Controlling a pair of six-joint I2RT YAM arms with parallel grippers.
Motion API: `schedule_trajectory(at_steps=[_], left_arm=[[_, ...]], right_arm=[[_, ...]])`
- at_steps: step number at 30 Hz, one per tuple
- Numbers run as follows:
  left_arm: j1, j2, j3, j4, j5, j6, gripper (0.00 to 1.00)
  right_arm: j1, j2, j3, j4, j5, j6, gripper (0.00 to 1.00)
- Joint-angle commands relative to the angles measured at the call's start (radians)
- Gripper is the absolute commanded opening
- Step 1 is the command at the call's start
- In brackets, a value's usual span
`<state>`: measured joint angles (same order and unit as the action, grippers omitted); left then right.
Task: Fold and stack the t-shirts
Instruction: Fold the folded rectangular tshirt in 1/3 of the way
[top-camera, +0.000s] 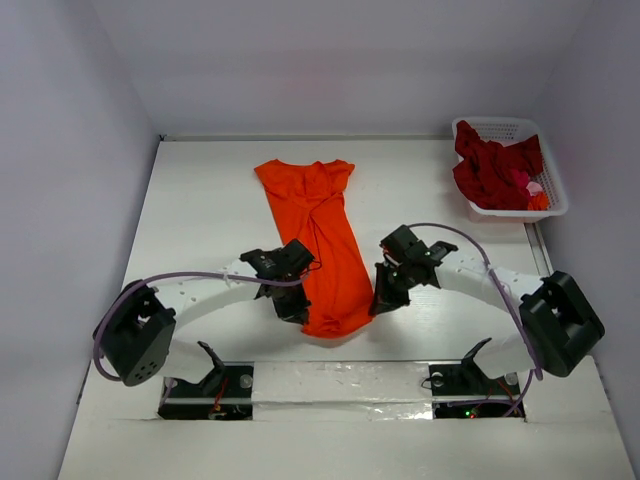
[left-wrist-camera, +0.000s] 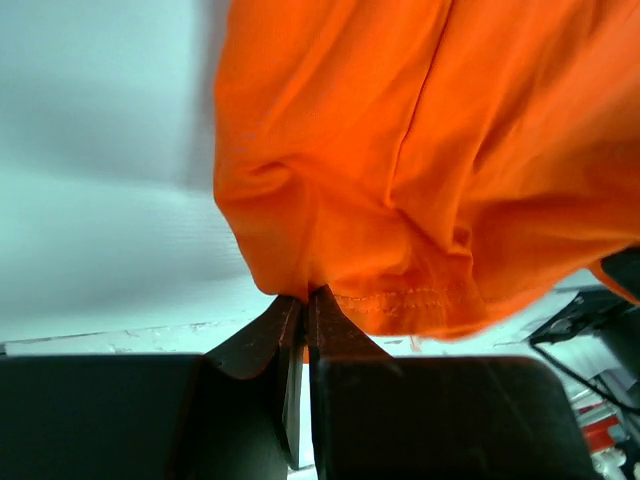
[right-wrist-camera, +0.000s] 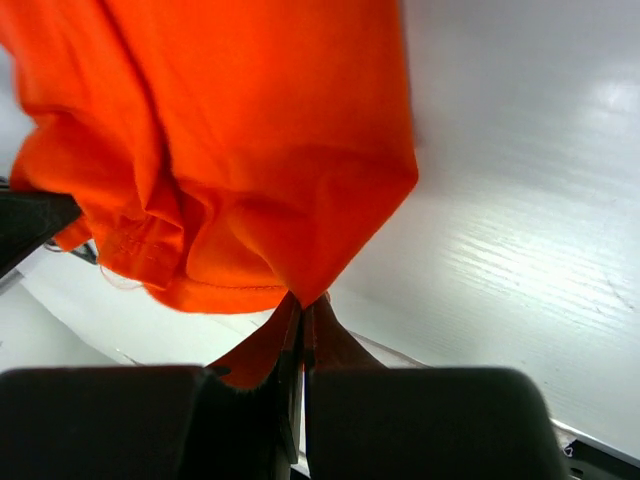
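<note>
I take the white basket (top-camera: 553, 195) as my reference. It stands on the table (top-camera: 200, 230) at the far right corner. The dark red t-shirts (top-camera: 488, 168) lie crumpled inside it and are heaped above its rim on its left side.

The orange t-shirt (top-camera: 322, 235) is outside the basket, on the table to the left of it, and does not touch it. It lies as a long narrow strip with many creases. Its wider end is about level with the basket. Its other end reaches much closer to the arm bases than the basket does.

Both tools are at that closer end. The left gripper (top-camera: 298, 315) is at the edge of the strip that is turned away from the basket. In the left wrist view its two fingers (left-wrist-camera: 340, 335) are pressed together, and a fold of orange cloth is pinched at the tips, just beside a stitched hem.

The right gripper (top-camera: 378, 305) is at the edge of the strip that faces the basket, but well apart from the basket itself. In the right wrist view its fingers (right-wrist-camera: 335, 345) are also together, clamped on a corner of the orange cloth that comes to a point between the tips.

The clamped end is raised a little from the table.
</note>
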<state>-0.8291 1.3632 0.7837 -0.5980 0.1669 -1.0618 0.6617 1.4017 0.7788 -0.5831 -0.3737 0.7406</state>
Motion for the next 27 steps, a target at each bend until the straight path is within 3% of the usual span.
schedule_trajectory(at_steps=[1, 13, 27], left_arm=[[0.044, 0.02, 0.066, -0.063, -0.049, 0.049, 0.0], [0.229, 0.082, 0.253, -0.154, -0.086, 0.201, 0.0], [0.331, 0.293, 0.474, -0.157, -0.076, 0.332, 0.0]], right_arm=[[-0.022, 0.014, 0.097, -0.04, 0.019, -0.041, 0.0], [-0.096, 0.089, 0.3, -0.133, 0.016, -0.11, 0.0], [-0.137, 0.335, 0.566, -0.169, -0.016, -0.205, 0.0]])
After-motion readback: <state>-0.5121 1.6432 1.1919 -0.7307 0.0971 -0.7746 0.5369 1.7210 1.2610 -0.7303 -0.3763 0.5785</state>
